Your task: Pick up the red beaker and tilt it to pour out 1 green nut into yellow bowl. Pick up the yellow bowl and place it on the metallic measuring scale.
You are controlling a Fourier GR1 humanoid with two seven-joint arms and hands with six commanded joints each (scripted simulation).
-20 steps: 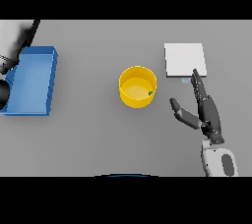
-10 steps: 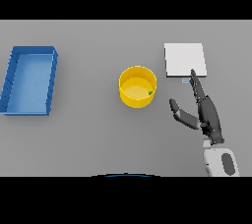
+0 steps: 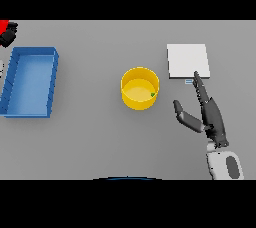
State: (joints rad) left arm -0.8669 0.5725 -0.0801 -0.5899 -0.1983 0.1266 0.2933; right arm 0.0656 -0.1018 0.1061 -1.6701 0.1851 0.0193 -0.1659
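The yellow bowl (image 3: 140, 88) stands in the middle of the table with one small green nut (image 3: 153, 94) inside, near its right wall. To its upper right lies the flat, pale measuring scale (image 3: 187, 60). My right hand (image 3: 211, 118) rests open to the right of the bowl, apart from it. Its straight fingers point up at the scale's front edge. At the far upper left edge, a bit of the red beaker (image 3: 4, 24) shows with my left hand (image 3: 9, 36) curled on it. Most of both is cut off.
A blue tray (image 3: 52, 83) lies on the left side of the table, below the left hand. A sliver of my left arm shows at the left edge beside it.
The left arm left the view from over the blue tray, then its hand came back at the upper left edge with the red beaker. The right hand barely moved.
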